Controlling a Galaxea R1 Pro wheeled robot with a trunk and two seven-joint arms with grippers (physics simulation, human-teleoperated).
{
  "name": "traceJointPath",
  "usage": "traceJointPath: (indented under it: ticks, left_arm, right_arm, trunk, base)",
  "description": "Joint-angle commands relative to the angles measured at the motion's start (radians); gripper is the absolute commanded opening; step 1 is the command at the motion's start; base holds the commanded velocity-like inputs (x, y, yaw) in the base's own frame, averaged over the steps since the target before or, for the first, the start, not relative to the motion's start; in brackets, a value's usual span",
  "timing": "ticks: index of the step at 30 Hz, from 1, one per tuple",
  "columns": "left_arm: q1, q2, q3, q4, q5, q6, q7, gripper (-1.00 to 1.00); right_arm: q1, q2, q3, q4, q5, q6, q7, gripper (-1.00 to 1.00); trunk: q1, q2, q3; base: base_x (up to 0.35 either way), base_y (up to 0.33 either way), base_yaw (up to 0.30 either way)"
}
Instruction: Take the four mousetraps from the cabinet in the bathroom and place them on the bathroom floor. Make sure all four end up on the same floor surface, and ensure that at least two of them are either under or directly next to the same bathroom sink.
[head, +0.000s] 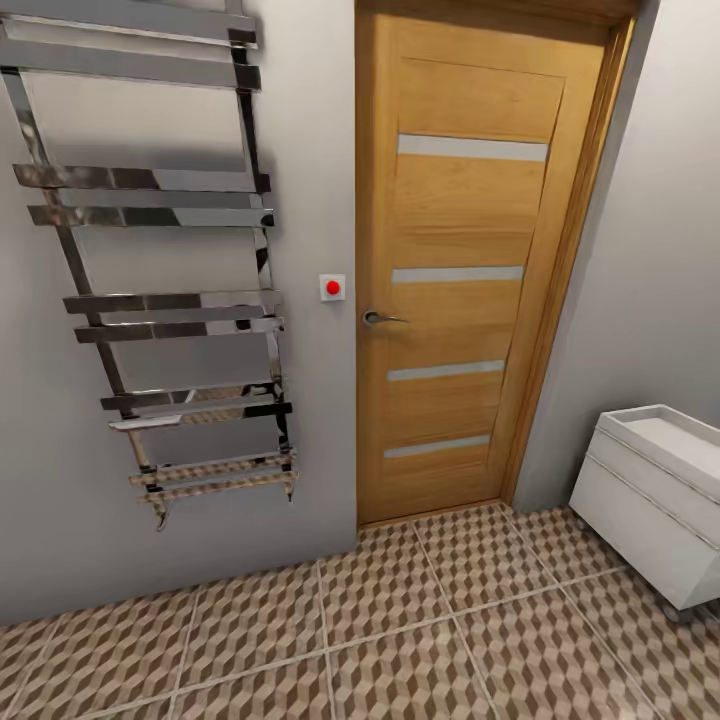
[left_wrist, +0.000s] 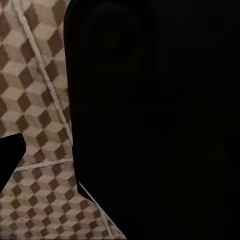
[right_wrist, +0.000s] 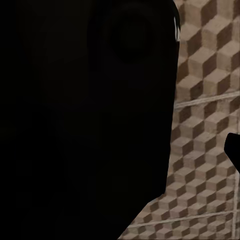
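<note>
- Straight ahead of the robot stands a closed wooden door (head: 470, 270) with a lever handle (head: 381, 318), a chrome towel rail (head: 160, 260) on the grey wall beside it, and a small red button (head: 332, 288) between the two.
- Off to the robot's right, the corner of a white vanity (head: 650, 510) stands on the bathroom floor (head: 420, 620) with its cube-pattern tiles.
- From where I stand, no mousetraps and no orange-brown cabinet can be picked out, so I cannot say where the traps lie; the robot seems to be on its way.
- Both wrist cameras look down past dark bodywork at the tiles; whether either claw is wide or narrow I cannot tell.
- By the task's wording, I would expect the traps to be light, stiff and flat, best pinched across the wooden base's edges, clear of the metal parts, which might snap or slip.
</note>
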Motion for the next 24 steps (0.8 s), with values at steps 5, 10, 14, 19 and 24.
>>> traceJointPath:
  ticks: [5, 10, 14, 19, 24]
  left_arm:
    - [-0.002, -0.01, 0.008, -0.028, 0.002, -0.007, -0.005, 1.0]
    - [-0.001, -0.002, 0.009, -0.029, -0.005, -0.014, -0.003, 1.0]
    - [-0.001, -0.002, 0.011, -0.031, -0.006, -0.021, -0.002, 1.0]
    - [-0.001, -0.002, 0.012, -0.032, -0.006, -0.026, -0.002, 1.0]
    - [-0.001, -0.002, 0.012, -0.032, -0.005, -0.027, -0.001, 1.0]
  right_arm:
    - [-0.002, -0.001, 0.008, 0.0, 0.01, -0.01, -0.001, 1.0]
    - [-0.002, -0.002, 0.009, 0.0, 0.012, -0.007, 0.001, 1.0]
    - [-0.002, -0.001, 0.01, 0.0, 0.012, -0.006, 0.001, 1.0]
    - [-0.002, -0.001, 0.01, 0.0, 0.011, -0.01, -0.001, 1.0]
    - [-0.002, -0.002, 0.008, 0.0, 0.009, -0.014, -0.001, 1.0]
  trunk:
    - [0.0, -0.001, -0.001]
    - [0.0, -0.001, -0.001]
    - [0.0, -0.001, -0.001]
    - [0.0, -0.001, -0.001]
    - [0.0, -0.001, 0.0]
  base:
    - [0.0, 0.0, 0.0]
    - [0.0, 0.0, 0.0]
    - [0.0, 0.0, 0.0]
    - [0.0, 0.0, 0.0]
    - [0.0, 0.0, -0.031]
